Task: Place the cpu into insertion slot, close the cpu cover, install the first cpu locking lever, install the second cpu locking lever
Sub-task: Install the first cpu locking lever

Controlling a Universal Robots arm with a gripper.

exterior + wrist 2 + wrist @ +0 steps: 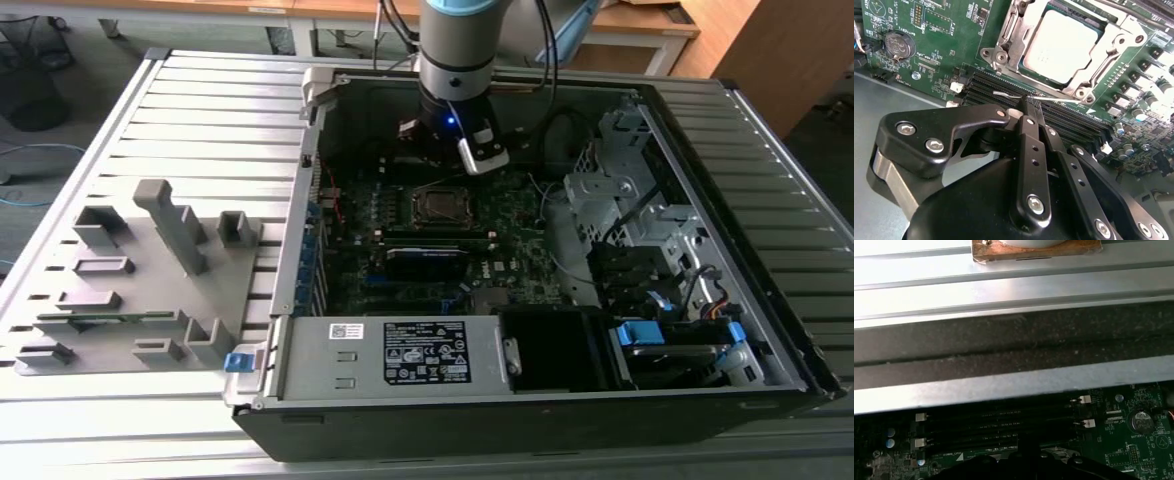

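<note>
In the second wrist view the cpu lies in the insertion slot with its dull silver top showing. The shiny cpu cover lies flat around it, framing the chip. A thin wire locking lever runs along the socket's edge beside the memory slots. My gripper is shut, its black fingers pressed together and the tips right at this lever wire. In the exterior view the gripper hangs inside the open computer case, just beyond the socket.
Black memory slots lie between my fingers and the socket, and a coin battery sits nearby. A power supply and drive cage crowd the case. A grey fixture rack stands on the exterior view's left.
</note>
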